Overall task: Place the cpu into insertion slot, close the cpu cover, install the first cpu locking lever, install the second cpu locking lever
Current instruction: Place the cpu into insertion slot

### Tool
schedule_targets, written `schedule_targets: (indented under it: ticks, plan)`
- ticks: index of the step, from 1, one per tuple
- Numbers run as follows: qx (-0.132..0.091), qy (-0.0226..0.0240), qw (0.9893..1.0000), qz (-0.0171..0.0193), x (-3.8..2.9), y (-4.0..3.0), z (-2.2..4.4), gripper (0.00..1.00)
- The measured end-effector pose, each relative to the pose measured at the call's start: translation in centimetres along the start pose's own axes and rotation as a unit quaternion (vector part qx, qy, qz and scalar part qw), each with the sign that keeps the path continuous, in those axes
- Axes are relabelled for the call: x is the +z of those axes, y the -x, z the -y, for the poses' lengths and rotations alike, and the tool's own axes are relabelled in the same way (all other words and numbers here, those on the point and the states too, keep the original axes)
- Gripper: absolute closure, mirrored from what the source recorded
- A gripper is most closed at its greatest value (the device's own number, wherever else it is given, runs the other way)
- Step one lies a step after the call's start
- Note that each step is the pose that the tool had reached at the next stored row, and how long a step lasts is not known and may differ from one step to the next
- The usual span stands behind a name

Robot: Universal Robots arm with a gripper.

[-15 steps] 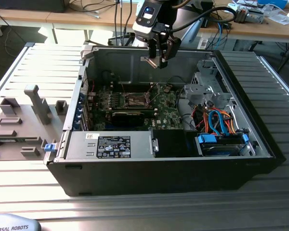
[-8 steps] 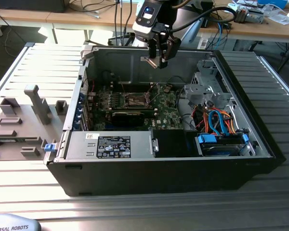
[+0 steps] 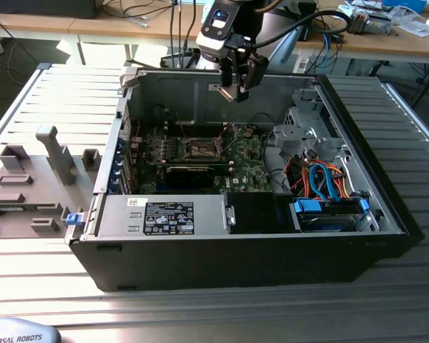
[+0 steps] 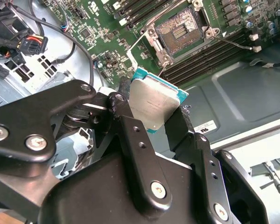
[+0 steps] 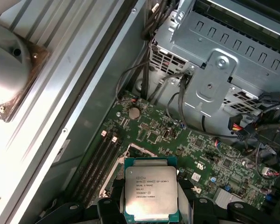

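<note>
My gripper [image 3: 237, 87] hangs inside the open computer case [image 3: 243, 264], high above the motherboard [image 3: 200, 161] and near the case's back wall. It is shut on the cpu [image 4: 154, 100], a flat square chip with a dull silver top and a teal edge. The black fingers [image 4: 128, 121] clamp the cpu [image 5: 149, 191] by two opposite sides. Below it the insertion slot [image 4: 182, 30] lies uncovered, its contact field bare inside a metal frame. In the exterior view the slot [image 3: 200, 149] sits lower and toward that view's left of the gripper. I cannot make out the cpu cover.
A grey drive cage [image 3: 307, 132] and orange and blue cables [image 3: 327, 179] crowd the case toward the exterior view's right. A black card [image 3: 189, 172] lies in front of the slot, with the labelled power supply [image 3: 164, 214] nearer. Grey fixtures [image 3: 28, 189] stand outside.
</note>
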State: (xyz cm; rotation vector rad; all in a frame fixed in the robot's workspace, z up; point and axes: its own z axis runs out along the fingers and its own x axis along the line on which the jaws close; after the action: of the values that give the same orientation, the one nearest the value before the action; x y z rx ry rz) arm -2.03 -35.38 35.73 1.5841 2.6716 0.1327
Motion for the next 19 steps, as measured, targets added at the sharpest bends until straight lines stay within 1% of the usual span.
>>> schedule_targets:
  ticks: [19]
  plan:
    - [0.008, 0.0001, 1.0000, 0.0008, 0.05, 0.00, 0.00, 0.46]
